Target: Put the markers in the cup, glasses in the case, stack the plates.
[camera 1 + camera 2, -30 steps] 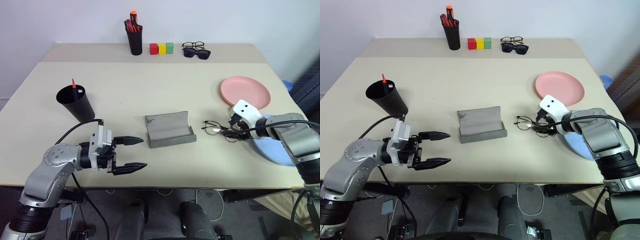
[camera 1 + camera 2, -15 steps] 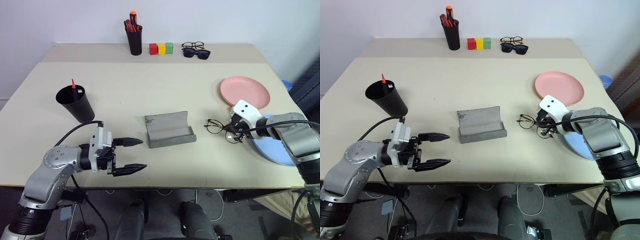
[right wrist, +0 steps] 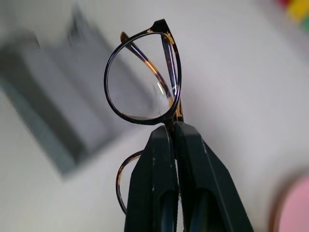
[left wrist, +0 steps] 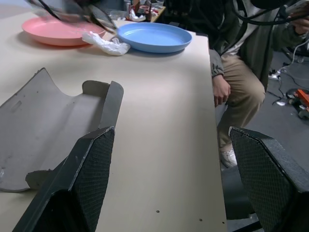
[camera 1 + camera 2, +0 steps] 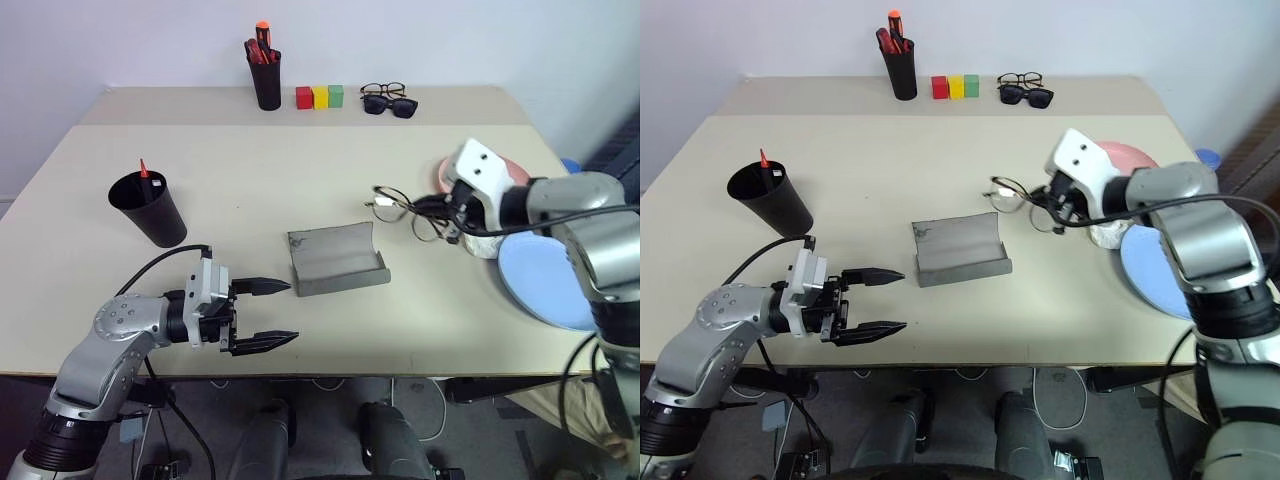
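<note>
Right hand (image 5: pixel 1052 205) clamped on the glasses (image 5: pixel 1015 196), now lifted off the surface (image 5: pixel 940 160); case (image 5: pixel 958 248) lies open below-left of it (left hand (image 5: pixel 878 300) gapes).

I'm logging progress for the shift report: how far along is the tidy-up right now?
Done, at least in part: a red marker stands in the black cup. In hand: the right gripper is shut on the tortoiseshell glasses, held above the table, beside the open grey case. Left: casing them, then stacking the pink plate and blue plate, which lie side by side.
</note>
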Robot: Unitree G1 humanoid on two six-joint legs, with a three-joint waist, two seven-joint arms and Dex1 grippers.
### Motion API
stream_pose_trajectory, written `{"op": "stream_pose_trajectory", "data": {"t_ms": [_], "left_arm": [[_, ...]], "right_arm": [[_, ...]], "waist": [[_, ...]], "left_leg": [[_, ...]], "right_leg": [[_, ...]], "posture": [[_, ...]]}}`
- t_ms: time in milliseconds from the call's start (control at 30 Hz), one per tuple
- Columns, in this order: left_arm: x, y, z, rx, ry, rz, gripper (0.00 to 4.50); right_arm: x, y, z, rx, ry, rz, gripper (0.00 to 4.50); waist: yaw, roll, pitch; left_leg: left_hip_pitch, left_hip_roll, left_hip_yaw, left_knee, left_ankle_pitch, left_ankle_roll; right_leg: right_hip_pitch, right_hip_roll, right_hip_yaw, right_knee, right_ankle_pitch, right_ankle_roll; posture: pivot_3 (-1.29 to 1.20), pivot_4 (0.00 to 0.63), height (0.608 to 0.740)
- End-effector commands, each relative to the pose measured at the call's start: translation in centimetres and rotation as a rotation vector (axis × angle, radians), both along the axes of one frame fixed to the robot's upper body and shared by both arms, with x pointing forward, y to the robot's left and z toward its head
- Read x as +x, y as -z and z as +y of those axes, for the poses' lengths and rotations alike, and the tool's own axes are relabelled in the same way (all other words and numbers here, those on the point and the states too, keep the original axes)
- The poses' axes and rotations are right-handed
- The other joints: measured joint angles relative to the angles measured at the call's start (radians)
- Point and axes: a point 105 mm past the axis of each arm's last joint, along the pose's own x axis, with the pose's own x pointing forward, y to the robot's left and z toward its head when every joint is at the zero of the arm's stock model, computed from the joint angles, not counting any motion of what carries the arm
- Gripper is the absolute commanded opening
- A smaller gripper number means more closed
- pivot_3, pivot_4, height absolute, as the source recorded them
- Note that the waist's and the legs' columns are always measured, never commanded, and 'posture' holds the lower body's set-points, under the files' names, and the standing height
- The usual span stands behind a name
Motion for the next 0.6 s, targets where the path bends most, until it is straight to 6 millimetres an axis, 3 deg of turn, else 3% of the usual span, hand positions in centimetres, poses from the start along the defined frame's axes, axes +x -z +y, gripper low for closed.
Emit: {"op": "stream_pose_trajectory", "data": {"t_ms": [33,267,600], "left_arm": [[-0.2,-0.2,0.3,0.004,-0.017,-0.027,3.91],[-0.6,0.1,1.2,0.015,-0.069,-0.019,3.91],[-0.9,0.0,2.0,0.023,-0.129,-0.041,3.91]], "right_arm": [[-0.4,-0.7,3.3,0.036,-0.11,-0.046,0.06],[0.0,2.1,6.3,0.102,-0.137,-0.006,0.06],[0.1,4.6,6.8,0.117,-0.135,0.038,0.06]], "waist": [[0.001,0.0,0.0],[0.002,0.0,0.0],[0.001,0.0,0.0]], "left_leg": [[0.0,0.0,0.0,-0.001,0.0,0.0],[0.0,0.0,0.0,-0.003,0.0,0.0],[0.0,0.0,0.0,-0.003,0.0,0.0]], "right_leg": [[0.0,0.0,0.0,0.0,0.0,0.0],[-0.001,0.0,0.0,-0.001,0.0,0.0],[-0.002,0.0,0.0,0.0,0.0,-0.001]], "posture": [[0.0,0.15,0.739],[0.0,0.15,0.739],[0.0,0.15,0.739]]}}
